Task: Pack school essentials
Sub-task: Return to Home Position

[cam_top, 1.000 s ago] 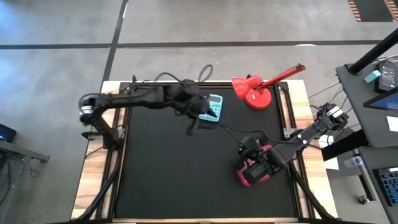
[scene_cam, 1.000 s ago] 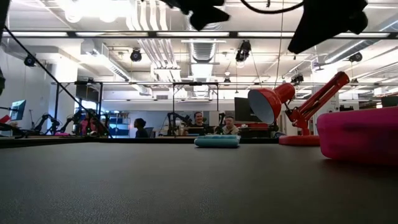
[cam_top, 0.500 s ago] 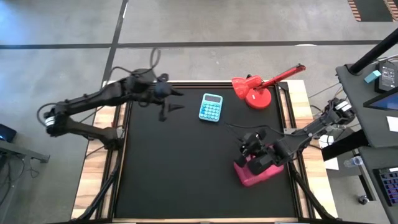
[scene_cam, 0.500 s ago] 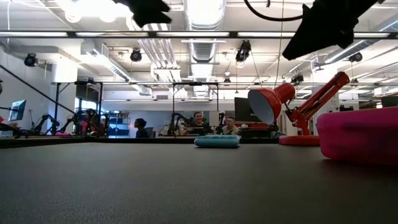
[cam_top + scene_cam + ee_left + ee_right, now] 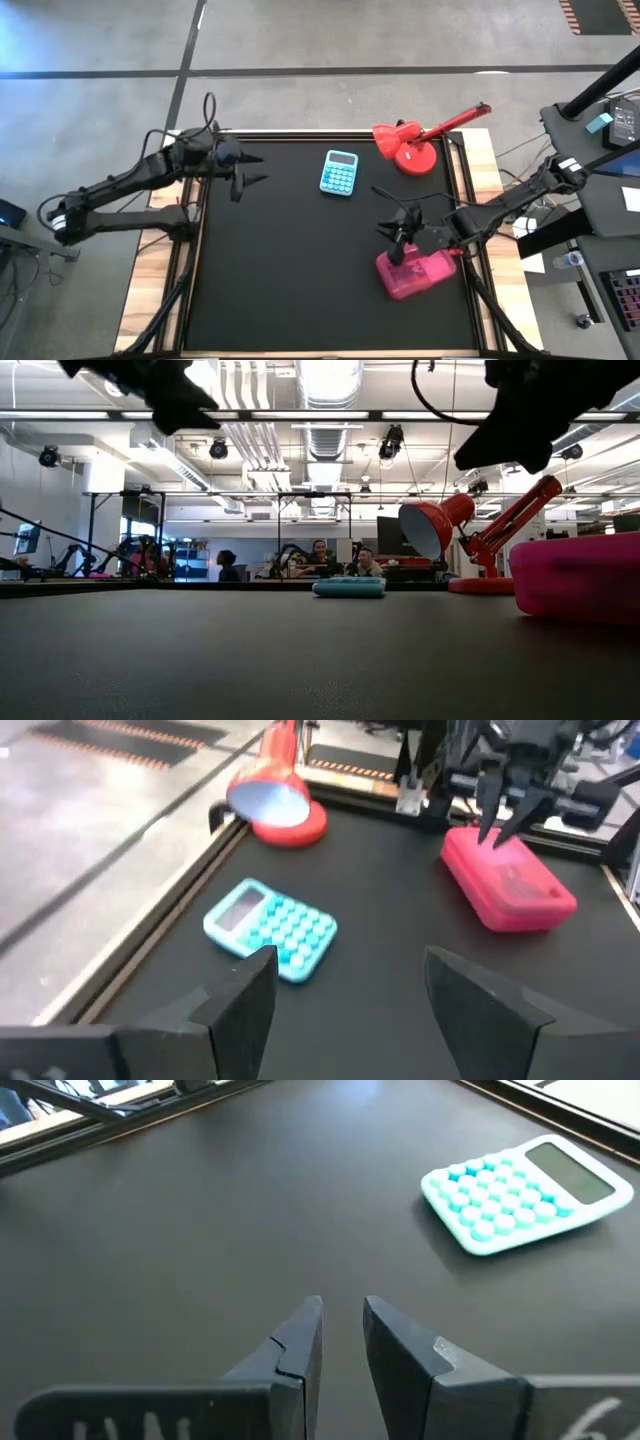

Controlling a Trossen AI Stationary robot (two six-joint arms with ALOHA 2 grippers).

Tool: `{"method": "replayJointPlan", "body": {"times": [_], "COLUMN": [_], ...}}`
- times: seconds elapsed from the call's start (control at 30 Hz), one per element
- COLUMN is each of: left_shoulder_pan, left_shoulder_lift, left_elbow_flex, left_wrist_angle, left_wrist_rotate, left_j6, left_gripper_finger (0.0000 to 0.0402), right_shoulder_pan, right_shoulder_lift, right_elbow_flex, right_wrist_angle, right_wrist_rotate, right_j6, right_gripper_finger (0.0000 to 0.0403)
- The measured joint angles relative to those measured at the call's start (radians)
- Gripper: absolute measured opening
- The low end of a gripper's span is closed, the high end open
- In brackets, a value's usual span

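The pink supply box [image 5: 415, 276] lies shut on the black table [image 5: 290, 290], toward the right-hand edge, with its lid down and none of its contents in sight. I can make out no label or writing on its lid from any camera.

My right pincer [image 5: 395, 240] hangs over the box's corner nearest the middle of the table, tips pointing down. From the left wrist camera its fingertips seem to sit right at the box's far end, but the low camera puts that arm high above the box, so I read them as apart. Its fingers are only slightly parted, with a narrow gap between them in its own wrist view.

My left pincer [image 5: 350, 965] is at the far left corner of the table, raised off the surface and well apart from the box. Its fingers are spread wide and hold nothing.

The light blue calculator [image 5: 340, 173] lies flat near the far edge, between the two arms. Its rows of round keys and its pale display show clearly, but I cannot read any figures or brand on it. The red desk lamp [image 5: 415, 145] stands just to its right at the far edge. Beyond the table, the low camera shows a few people seated in the room.
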Motion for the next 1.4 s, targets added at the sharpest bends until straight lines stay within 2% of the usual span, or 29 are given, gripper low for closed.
{"method": "replayJointPlan", "body": {"times": [0.23, 0.4, 0.77, 0.9, 1.13, 1.4], "left_shoulder_pan": [0.030, 0.036, 0.036, 0.036, 0.036, 0.036], "left_shoulder_lift": [-0.094, -0.159, -0.252, -0.245, -0.233, -0.206], "left_elbow_flex": [-0.175, -0.316, -0.658, -0.699, -0.724, -0.724], "left_wrist_angle": [0.012, 0.123, 0.704, 0.767, 0.761, 0.759], "left_wrist_rotate": [0.001, 0.001, 0.001, -0.012, -0.122, -0.123], "left_j6": [-0.087, -0.175, -0.455, -0.478, -0.452, -0.444], "left_gripper_finger": [0.0235, 0.0235, 0.0235, 0.0235, 0.0235, 0.0235], "right_shoulder_pan": [-0.002, -0.008, -0.008, -0.008, -0.008, -0.008], "right_shoulder_lift": [-0.160, -0.266, -0.439, -0.506, -0.614, -0.737], "right_elbow_flex": [-0.108, -0.192, -0.294, -0.320, -0.378, -0.451], "right_wrist_angle": [0.001, 0.043, 0.083, 0.083, 0.079, 0.079], "right_wrist_rotate": [-0.003, -0.026, -0.044, -0.044, 0.005, 0.001], "right_j6": [-0.003, 0.061, 0.051, 0.045, 0.030, 0.051], "right_gripper_finger": [0.0068, 0.0068, 0.0068, 0.0068, 0.0068, 0.0068]}}
